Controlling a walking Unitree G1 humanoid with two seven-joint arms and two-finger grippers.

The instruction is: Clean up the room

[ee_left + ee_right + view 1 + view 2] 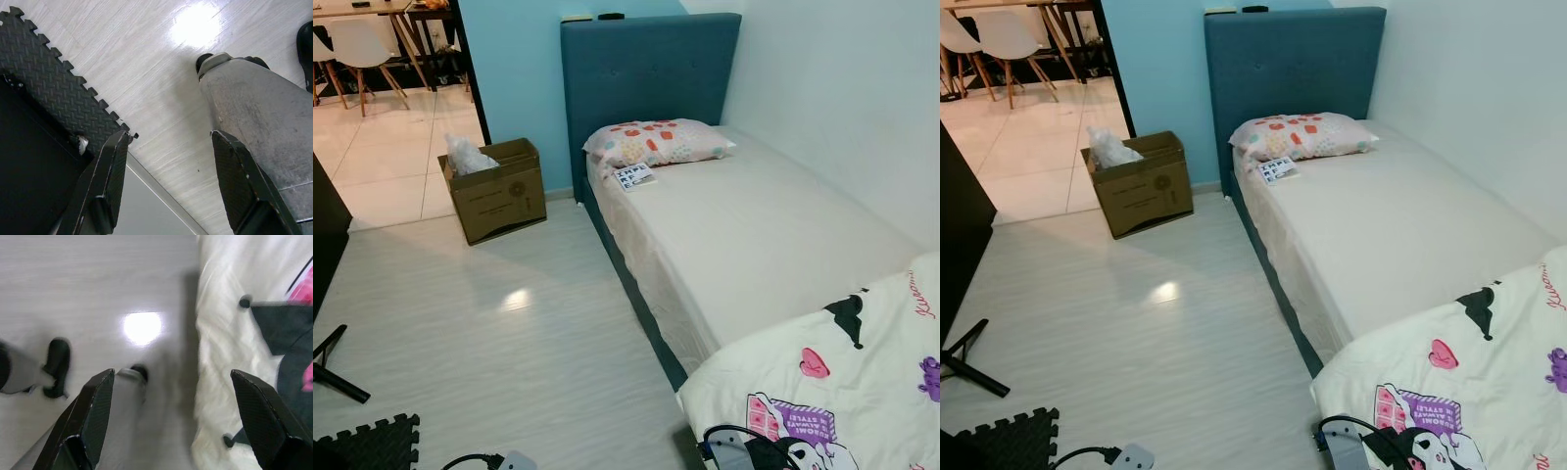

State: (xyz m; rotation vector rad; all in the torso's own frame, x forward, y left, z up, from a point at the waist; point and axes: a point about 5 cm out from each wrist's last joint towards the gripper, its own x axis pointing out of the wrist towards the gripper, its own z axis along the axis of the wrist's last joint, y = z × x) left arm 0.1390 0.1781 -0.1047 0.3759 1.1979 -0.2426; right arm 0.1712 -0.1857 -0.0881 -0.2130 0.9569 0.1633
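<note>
The bed [773,245] has a patterned pillow [656,142] by its headboard, a cartoon blanket [822,382] bunched at its foot, and a cardboard box [494,191] beside its head. Both the left gripper [168,181] and right gripper [176,421] hang wide open, holding nothing, over the floor [509,323] beside the bed.

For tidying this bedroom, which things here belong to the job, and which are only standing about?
Belong to the job:
- cartoon-print blanket, bunched at the foot of the bed
- small printed card on the mattress beside the floral pillow
- cardboard box holding a plastic bag

Standing about:
- blue headboard
- foam floor mat
- white chairs
</note>
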